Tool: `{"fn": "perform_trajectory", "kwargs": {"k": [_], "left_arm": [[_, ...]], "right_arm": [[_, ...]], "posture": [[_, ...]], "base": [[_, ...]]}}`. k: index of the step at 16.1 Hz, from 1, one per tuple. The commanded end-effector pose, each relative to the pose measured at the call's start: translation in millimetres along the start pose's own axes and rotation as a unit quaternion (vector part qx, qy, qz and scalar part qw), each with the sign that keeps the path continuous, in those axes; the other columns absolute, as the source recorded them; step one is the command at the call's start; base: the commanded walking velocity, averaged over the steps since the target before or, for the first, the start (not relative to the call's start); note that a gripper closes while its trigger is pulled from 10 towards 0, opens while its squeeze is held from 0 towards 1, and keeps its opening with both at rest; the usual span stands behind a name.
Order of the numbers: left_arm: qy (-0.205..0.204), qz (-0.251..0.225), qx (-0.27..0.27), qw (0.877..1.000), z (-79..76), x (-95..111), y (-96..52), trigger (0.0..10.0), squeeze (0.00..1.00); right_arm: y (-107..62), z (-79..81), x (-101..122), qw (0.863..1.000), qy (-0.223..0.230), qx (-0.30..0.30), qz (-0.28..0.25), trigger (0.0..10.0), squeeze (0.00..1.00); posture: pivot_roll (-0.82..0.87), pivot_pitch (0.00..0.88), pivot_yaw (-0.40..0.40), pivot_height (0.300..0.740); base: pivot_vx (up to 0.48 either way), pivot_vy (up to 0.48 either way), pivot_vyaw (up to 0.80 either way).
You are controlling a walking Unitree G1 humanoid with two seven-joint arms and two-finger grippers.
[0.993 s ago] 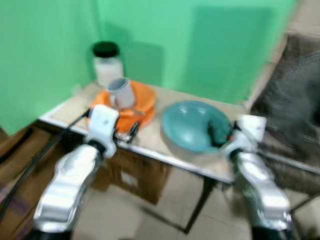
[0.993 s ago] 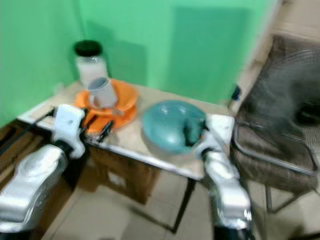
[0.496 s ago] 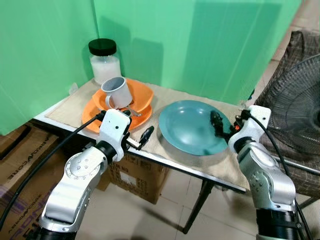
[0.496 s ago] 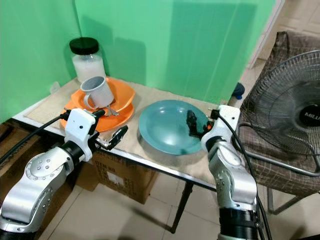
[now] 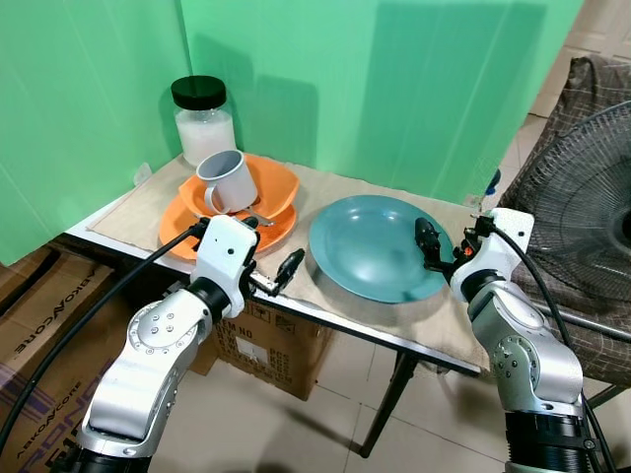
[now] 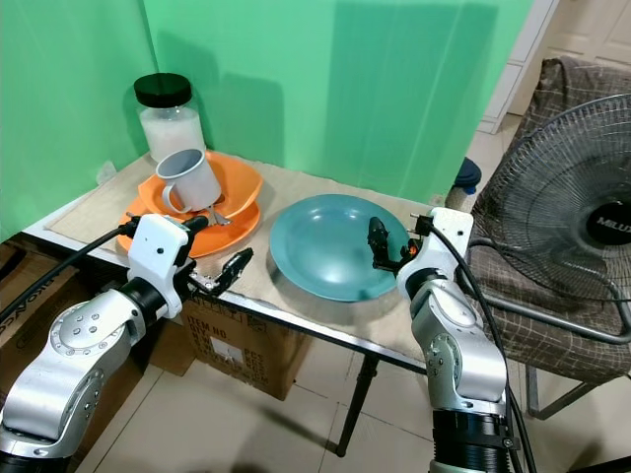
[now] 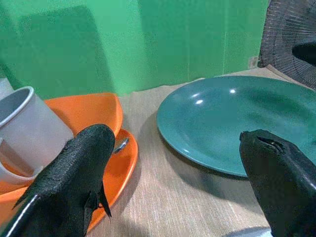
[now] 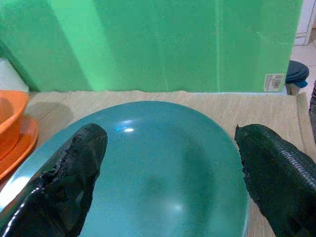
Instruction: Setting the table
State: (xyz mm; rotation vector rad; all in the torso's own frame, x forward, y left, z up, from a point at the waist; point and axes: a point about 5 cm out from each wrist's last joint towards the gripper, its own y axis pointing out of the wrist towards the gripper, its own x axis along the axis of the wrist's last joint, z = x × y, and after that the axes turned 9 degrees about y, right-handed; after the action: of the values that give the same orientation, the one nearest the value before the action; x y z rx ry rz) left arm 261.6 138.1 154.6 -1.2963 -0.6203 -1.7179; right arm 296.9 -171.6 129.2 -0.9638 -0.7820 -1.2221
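— Where does everything sit around the teal plate [image 5: 380, 246]?

— It lies on the table [image 5: 128, 215], on a beige woven mat, roughly mid-table. To the plate's left, the orange plate [image 5: 187, 235] carries an orange bowl [image 5: 271, 187] with a grey mug [image 5: 227, 179] tilted in it and a piece of metal cutlery [image 5: 258, 221] beside the mug. Behind those, farther from the teal plate, stands a jar [image 5: 203, 120] with a black lid and white contents.

— And the arms?

— The right gripper [image 5: 432, 248] hovers over the teal plate's right rim, fingers [image 8: 74, 177] spread wide apart with nothing between them. The left gripper [image 5: 284, 270] is at the table's front edge, just left of the teal plate, fingers [image 7: 74, 180] likewise parted and empty.

— Any writing?

— The fan [image 6: 582, 227] to the plate's right has a hub badge starting "MIL"; the rest is cut off. The cardboard box [image 6: 242, 345] under the table has print reading "ITEM NO". A small label [image 8: 273, 82] on the green wall behind the plate is illegible.
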Motion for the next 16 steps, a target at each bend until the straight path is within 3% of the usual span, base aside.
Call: {"fn": "perform_trajectory", "kwargs": {"k": [1, 5, 6, 7, 8, 9, 12, 15, 16], "left_arm": [[0.002, -0.007, -0.002, 1.0, -0.3, 2.8, 0.4, 10.0, 0.0], [0.002, -0.007, -0.002, 1.0, -0.3, 2.8, 0.4, 10.0, 0.0], [-0.002, -0.025, -0.052, 0.998, -1.3, 4.8, 26.4, 10.0, 0.0], [0.006, -0.037, -0.113, 0.993, -4.5, 11.2, 50.0, 10.0, 0.0], [0.007, -0.036, -0.134, 0.99, -6.9, 11.6, 50.1, 10.0, 0.0], [0.014, -0.023, -0.143, 0.989, -10.6, 6.1, 38.8, 10.0, 0.0], [0.016, -0.018, -0.141, 0.99, -11.6, 4.5, 39.6, 10.0, 0.0], [0.045, -0.009, -0.171, 0.984, -15.1, -6.5, 68.9, 10.0, 0.0], [0.061, 0.002, -0.185, 0.981, -19.2, -11.8, 75.7, 10.0, 0.0]], "right_arm": [[0.1, -0.5, 1.5, 1.0, 0.003, 0.001, -0.001, 10.0, 1.0], [0.1, -0.5, 1.5, 1.0, 0.003, 0.001, -0.001, 10.0, 1.0], [9.8, -10.4, 9.2, 1.0, -0.013, 0.02, 0.006, 10.0, 1.0], [12.8, -17.5, 16.3, 0.998, -0.03, 0.047, 0.005, 10.0, 1.0], [10.9, -18.0, 17.0, 0.998, -0.033, 0.055, 0.003, 10.0, 1.0], [3.5, -15.4, 16.6, 0.997, -0.027, 0.067, -0.007, 10.0, 1.0], [2.2, -15.5, 19.8, 0.997, -0.024, 0.068, -0.02, 10.0, 1.0], [11.3, -31.5, 20.4, 0.999, -0.029, 0.014, -0.017, 10.0, 1.0], [12.5, -35.2, 20.4, 0.999, -0.027, -0.002, -0.017, 10.0, 0.64]], "posture": [[0.11, 0.0, -0.045, 0.74], [0.11, 0.0, -0.045, 0.74], [0.01, 0.0, -0.031, 0.74], [0.02, 0.0, -0.033, 0.74], [0.02, 0.0, -0.034, 0.74], [0.02, 0.0, -0.029, 0.74], [0.02, 0.0, -0.023, 0.74], [0.02, 0.0, -0.025, 0.74], [0.02, 0.0, -0.025, 0.74]], "base": [[0.0, 0.0, 0.0], [0.0, 0.0, 0.0], [0.0, 0.0, 0.0], [0.0, 0.0, 0.0], [0.0, 0.0, 0.0], [0.0, 0.0, 0.0], [0.0, 0.0, 0.0], [0.0, 0.0, 0.0], [0.0, 0.0, 0.0]]}}
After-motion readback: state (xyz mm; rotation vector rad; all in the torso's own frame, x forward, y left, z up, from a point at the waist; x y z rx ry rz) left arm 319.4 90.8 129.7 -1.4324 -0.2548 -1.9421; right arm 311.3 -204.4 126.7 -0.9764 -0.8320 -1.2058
